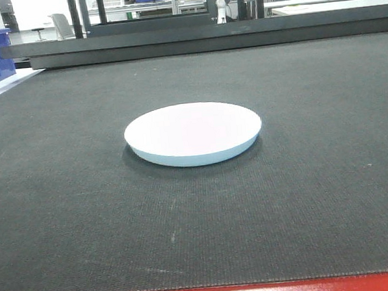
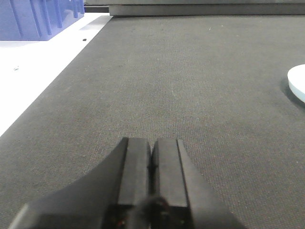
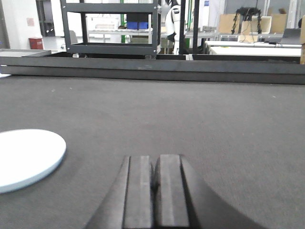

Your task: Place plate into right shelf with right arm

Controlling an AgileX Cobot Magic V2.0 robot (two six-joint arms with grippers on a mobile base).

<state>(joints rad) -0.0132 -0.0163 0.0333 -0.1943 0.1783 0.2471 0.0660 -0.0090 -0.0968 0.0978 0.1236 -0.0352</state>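
on the dark mat [image 1: 323, 202]: white plate [image 1: 193, 133], flat
left gripper [image 2: 151, 143]: low, level, clenched empty
right gripper [image 3: 153, 160]: low, level, clenched empty

No lettering or numbers can be read

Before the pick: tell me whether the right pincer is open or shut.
Shut. The right pincer has its jaws pressed together, gripping nothing.
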